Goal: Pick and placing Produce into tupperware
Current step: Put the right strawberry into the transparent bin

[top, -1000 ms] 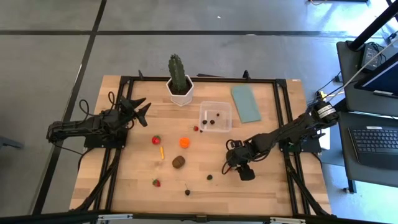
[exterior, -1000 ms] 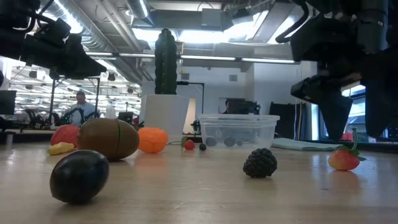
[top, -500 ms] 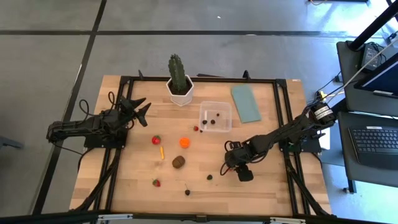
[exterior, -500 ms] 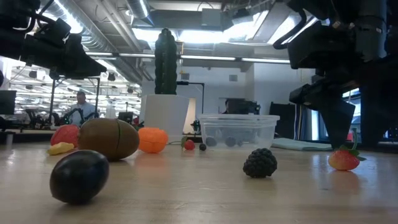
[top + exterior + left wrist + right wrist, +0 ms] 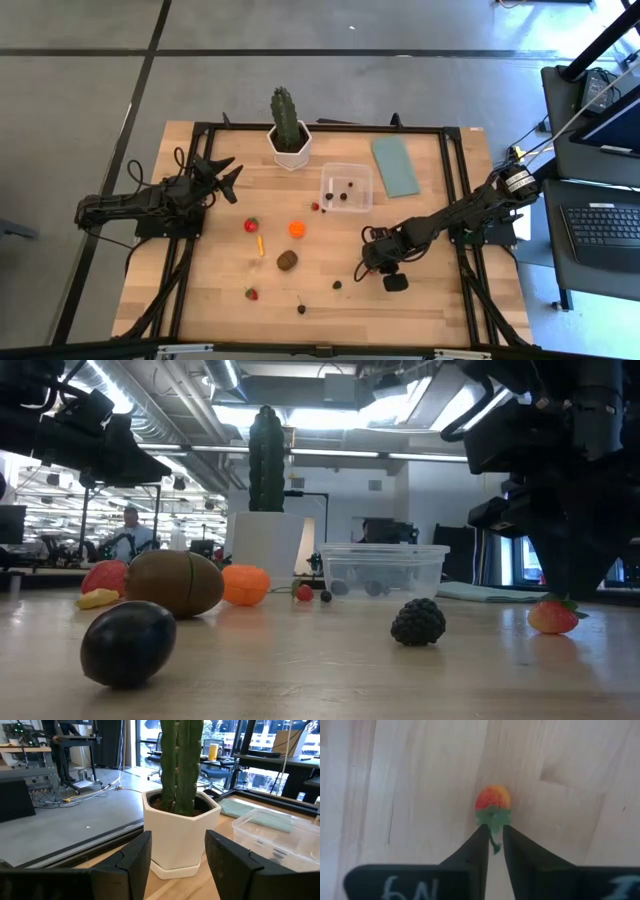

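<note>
My right gripper [image 5: 493, 827] points steeply down at the table's near right [image 5: 370, 266], shut on a small red-orange strawberry [image 5: 493, 798] that lies on the wood [image 5: 553, 616]. The tupperware [image 5: 346, 187], clear and square, stands behind it with a few dark berries inside. More produce lies on the table: an orange ball [image 5: 297, 229], a brown oval [image 5: 287, 260], a yellow stick [image 5: 260, 243], two strawberries [image 5: 251, 225] [image 5: 252, 294], a blackberry [image 5: 338, 284] and a dark berry [image 5: 301, 308]. My left gripper [image 5: 228, 175] waits open at the left. My right gripper pinches the strawberry's green leaf cap and thin stalk [image 5: 494, 840] between its two fingertips [image 5: 479, 837]. The fingers come from above, slanting steeply down. The red body sticks out beyond the tips and rests on the table.
A tall green cactus in a white hexagonal pot [image 5: 288, 140] stands at the back, right in front of my left gripper [image 5: 175, 855]. A flat blue-grey cloth [image 5: 396, 165] lies right of the tupperware. A small red fruit [image 5: 315, 207] sits by the container's left wall.
My right gripper has stayed over the strawberry and its fingers have shut from wide apart onto the green cap and stalk. The strawberry has not moved.
</note>
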You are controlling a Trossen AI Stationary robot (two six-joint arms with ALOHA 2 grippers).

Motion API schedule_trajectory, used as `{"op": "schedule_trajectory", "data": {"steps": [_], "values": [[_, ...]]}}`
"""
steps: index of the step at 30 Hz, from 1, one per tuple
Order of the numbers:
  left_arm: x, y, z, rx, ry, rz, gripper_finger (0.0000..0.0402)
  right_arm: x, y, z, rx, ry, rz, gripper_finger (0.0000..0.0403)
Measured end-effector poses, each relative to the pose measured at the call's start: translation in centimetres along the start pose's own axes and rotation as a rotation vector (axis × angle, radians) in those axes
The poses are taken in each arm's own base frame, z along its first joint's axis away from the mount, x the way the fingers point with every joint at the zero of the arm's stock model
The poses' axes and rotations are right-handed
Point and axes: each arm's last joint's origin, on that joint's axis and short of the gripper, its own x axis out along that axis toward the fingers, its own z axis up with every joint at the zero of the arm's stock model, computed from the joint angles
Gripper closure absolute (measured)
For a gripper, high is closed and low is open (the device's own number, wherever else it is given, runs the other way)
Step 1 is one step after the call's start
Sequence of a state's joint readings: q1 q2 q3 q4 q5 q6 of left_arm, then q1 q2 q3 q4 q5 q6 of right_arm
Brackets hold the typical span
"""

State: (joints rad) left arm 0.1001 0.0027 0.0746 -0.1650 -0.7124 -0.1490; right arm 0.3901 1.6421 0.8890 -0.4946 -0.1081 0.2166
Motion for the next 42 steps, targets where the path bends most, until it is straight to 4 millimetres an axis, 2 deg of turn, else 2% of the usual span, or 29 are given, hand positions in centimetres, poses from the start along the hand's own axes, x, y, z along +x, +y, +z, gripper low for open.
{"op": "schedule_trajectory", "data": {"steps": [10, 17, 21, 26, 32, 34, 37, 42], "values": [[0.0, 0.0, 0.0, 0.000, 0.000, 0.000, 0.0225, 0.0, -0.2, 0.0, 0.046, 0.004, -0.002, 0.0395], [0.0, 0.0, 0.0, 0.000, 0.000, 0.000, 0.0225, -0.3, -1.0, 0.2, 0.069, -0.002, -0.011, 0.0398], [0.0, 0.0, 0.0, 0.000, 0.000, 0.000, 0.0225, -1.5, -2.4, 0.0, 0.075, 0.006, -0.033, 0.0399], [0.0, 0.0, 0.0, 0.000, 0.000, 0.000, 0.0225, -5.5, -6.3, -0.1, 0.189, -0.111, -0.109, 0.0401], [0.0, 0.0, 0.0, -0.001, 0.000, 0.000, 0.0225, -12.4, -11.6, 0.8, 0.472, -0.482, -0.208, 0.0401], [0.0, 0.0, 0.0, -0.001, 0.000, 0.000, 0.0225, -14.6, -13.0, 1.4, 0.528, -0.554, -0.233, 0.0401], [0.0, 0.0, 0.0, -0.002, 0.000, 0.000, 0.0225, -17.6, -14.8, 2.5, 0.589, -0.591, -0.269, 0.0402], [0.0, 0.0, 0.0, -0.003, -0.001, 0.000, 0.0225, -20.9, -17.5, 4.4, 0.656, -0.491, -0.311, 0.0402]]}}
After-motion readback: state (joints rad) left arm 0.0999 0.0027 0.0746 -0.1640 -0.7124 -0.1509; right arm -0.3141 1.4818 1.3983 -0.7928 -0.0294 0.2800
